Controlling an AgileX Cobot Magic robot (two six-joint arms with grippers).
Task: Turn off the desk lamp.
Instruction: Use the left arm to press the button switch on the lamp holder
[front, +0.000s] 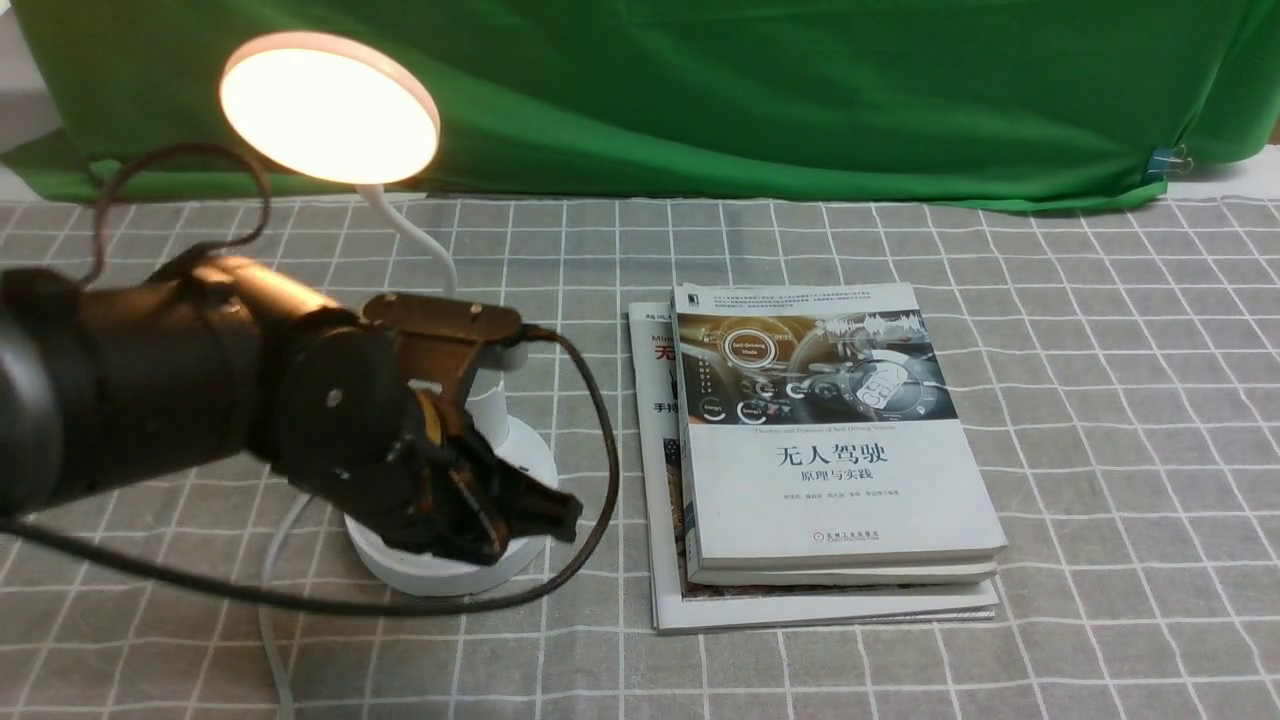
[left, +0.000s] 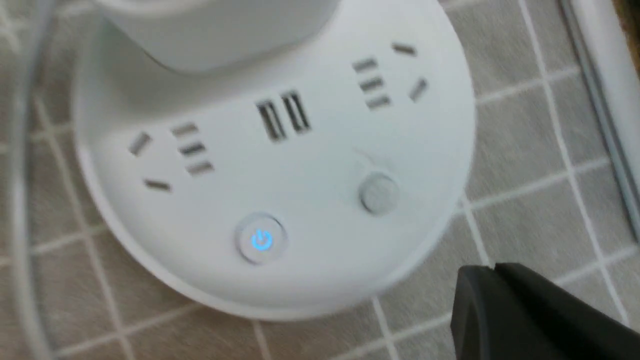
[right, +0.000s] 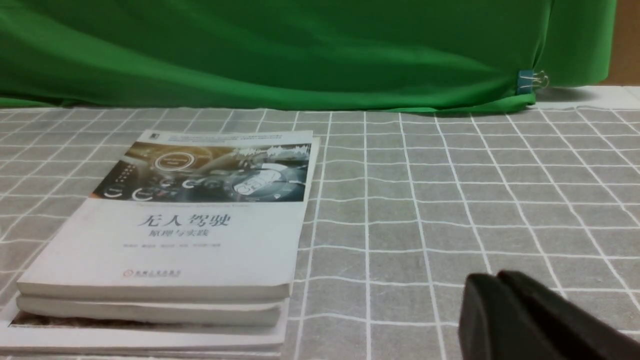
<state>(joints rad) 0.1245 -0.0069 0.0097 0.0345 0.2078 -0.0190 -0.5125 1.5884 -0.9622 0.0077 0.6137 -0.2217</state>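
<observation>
We take the stack of books (front: 830, 470) as our marker. Well to its left the desk lamp (front: 330, 105) stands upright on the checked tablecloth (front: 1100, 400). Its disc head glows warm yellow, higher than the books and further back. The thin neck (front: 420, 240) curves down to the round base (front: 440, 578), which sits just left of the books' near corner, apart from them. A white cord (front: 268, 590) trails from the side of the base away from the books.

The left gripper (front: 555, 515) hangs over the front of the base, between it and the books, its fingers pressed together on nothing. The left wrist view shows the top of the base, with a power button (left: 261, 240) glowing blue, a plain grey button (left: 378, 193), two USB slots (left: 283, 116) and sockets on either side. The dark fingertips (left: 525, 310) lie just off the rim nearest the grey button; we cannot tell whether they touch it.

Right of the books, the right gripper (right: 500, 282) shows only in its own wrist view, low over the cloth, fingers together and holding nothing. Far right and behind the books, a binder clip (front: 1165, 160) pinches the green cloth (front: 800, 90).
</observation>
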